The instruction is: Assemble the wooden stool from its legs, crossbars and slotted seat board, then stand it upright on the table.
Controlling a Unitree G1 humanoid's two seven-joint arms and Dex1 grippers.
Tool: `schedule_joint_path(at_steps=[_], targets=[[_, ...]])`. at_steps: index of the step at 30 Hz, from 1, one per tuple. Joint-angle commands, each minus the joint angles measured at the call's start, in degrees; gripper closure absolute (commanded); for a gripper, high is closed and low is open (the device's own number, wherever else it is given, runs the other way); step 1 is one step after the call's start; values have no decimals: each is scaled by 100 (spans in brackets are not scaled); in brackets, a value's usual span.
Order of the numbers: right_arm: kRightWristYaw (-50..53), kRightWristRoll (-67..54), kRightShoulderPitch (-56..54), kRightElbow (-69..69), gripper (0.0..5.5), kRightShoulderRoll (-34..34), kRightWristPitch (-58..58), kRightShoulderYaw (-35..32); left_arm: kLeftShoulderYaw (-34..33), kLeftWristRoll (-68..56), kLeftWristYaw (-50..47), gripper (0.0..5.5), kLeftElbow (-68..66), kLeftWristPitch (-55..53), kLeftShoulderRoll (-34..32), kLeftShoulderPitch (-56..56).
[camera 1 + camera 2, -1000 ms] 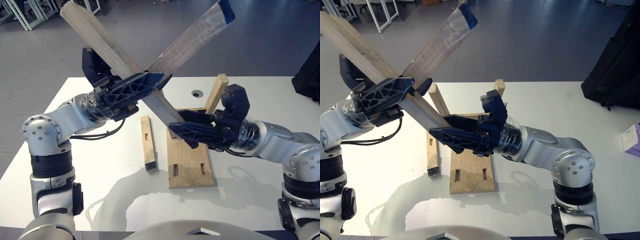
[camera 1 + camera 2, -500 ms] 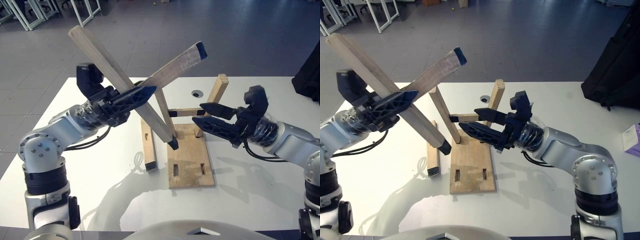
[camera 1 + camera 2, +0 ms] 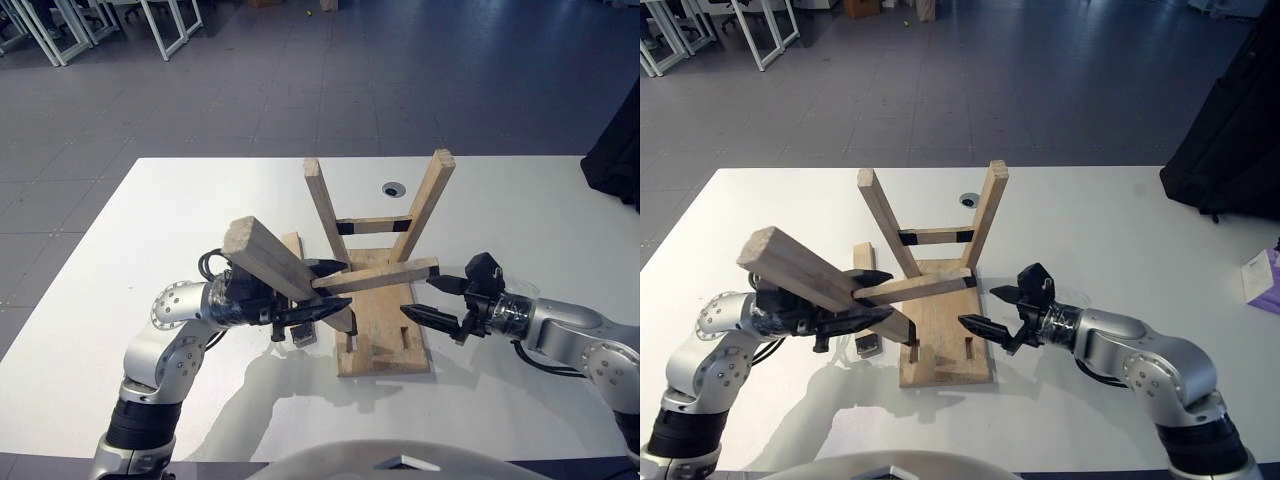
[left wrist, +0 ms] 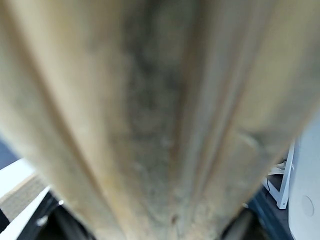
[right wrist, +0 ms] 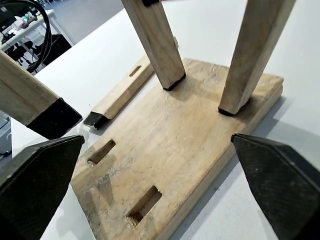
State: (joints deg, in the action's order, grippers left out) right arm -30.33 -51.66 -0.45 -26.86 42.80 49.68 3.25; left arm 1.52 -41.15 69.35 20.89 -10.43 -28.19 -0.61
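Left hand [image 3: 322,288] clamps a leg joined to a crossbar at centre left; right hand [image 3: 435,298], jaws apart, hovers beside the board [image 3: 385,350] on the bench [image 3: 180,200].

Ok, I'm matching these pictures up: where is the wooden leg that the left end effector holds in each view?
Left eye view: held leg slants left of centre.
Right eye view: left of centre too.
Left wrist view: close up, through the middle.
Right wrist view: its black-tipped end, near the seat board slots.
Shared landmark: that board.

Rough, unvarnished wood for seat board [image 5: 190,130] and legs [image 3: 326,210], tips coated matt black; smooth white surface [image 3: 150,220]; matt black fingers [image 5: 40,175].
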Motion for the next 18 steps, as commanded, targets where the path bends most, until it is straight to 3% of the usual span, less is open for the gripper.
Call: schedule_joint_path(at_steps=[1,18], targets=[[-165,475,87,50,1,29,-94,197,205,284,82,346,-234,305,166,-1],[-581,1038,-120,121,1,-157,-2,270,617,796,285,346,-889,731,210,366]])
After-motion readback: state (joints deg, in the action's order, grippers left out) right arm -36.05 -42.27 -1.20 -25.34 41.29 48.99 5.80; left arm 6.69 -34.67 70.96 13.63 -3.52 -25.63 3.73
